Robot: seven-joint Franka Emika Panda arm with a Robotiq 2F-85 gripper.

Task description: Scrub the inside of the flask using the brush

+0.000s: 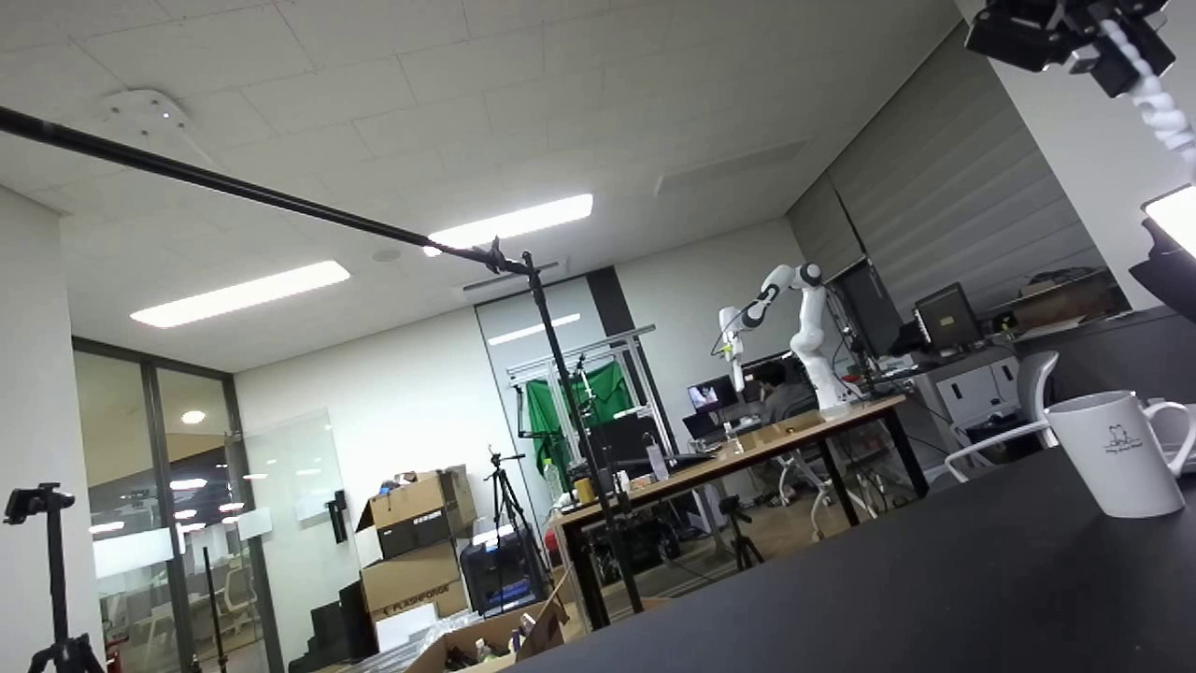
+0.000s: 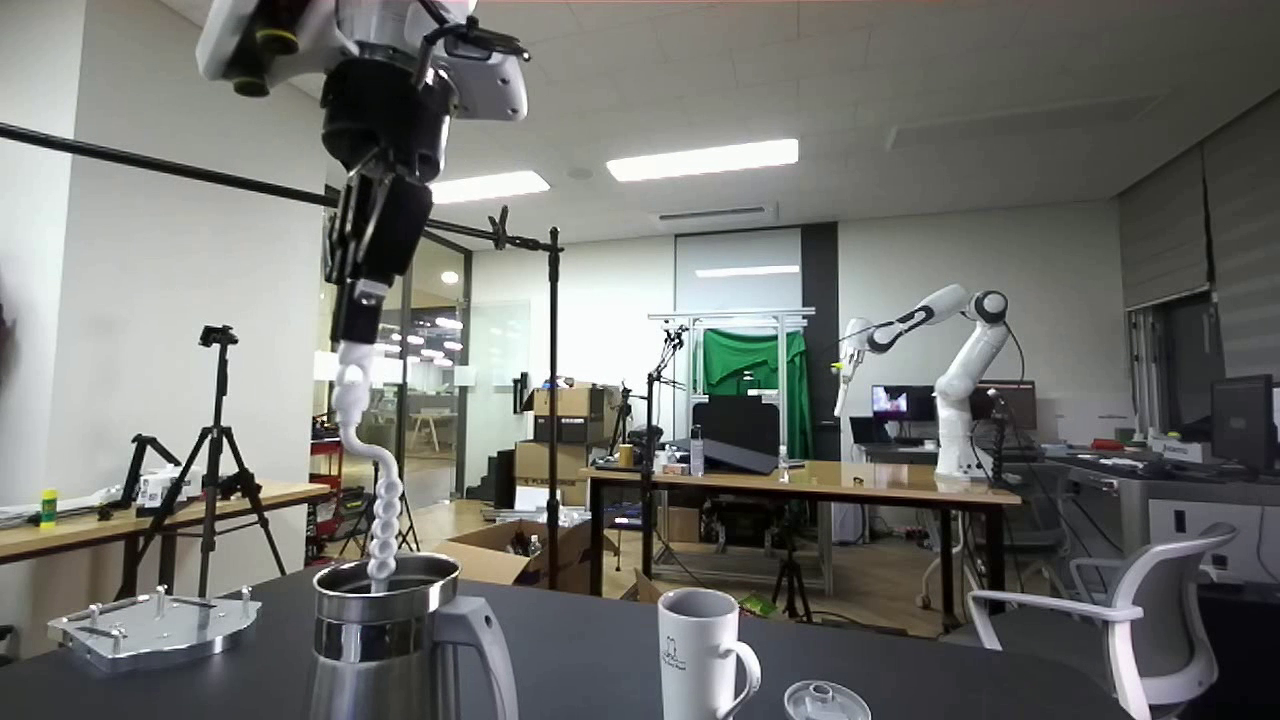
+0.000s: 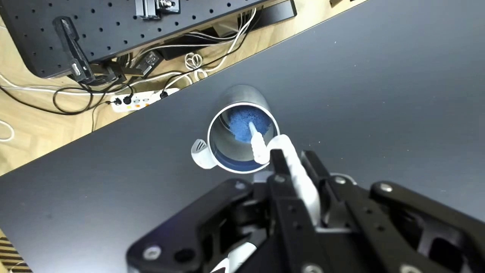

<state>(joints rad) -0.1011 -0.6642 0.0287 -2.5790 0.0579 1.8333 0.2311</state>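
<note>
Flask (image 2: 372, 670) near white mug (image 2: 692, 655)

Robotics lab, background robot arm (image 2: 970, 368), tripods (image 2: 213, 445)

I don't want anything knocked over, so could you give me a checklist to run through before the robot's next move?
1. White beaded-stem brush secured: ok, the black two-fingered gripper is shut on its handle.
2. Round blue brush head inside the cylindrical silver metal flask: ok.
3. Flask upright on the matte black table: ok, though its base is out of frame.
4. Flask steadied: not ok, nothing grips its slotted grey handle.
5. White mug apart from the flask: ok.
6. Brush head pressing the inner wall: cannot tell.
</note>
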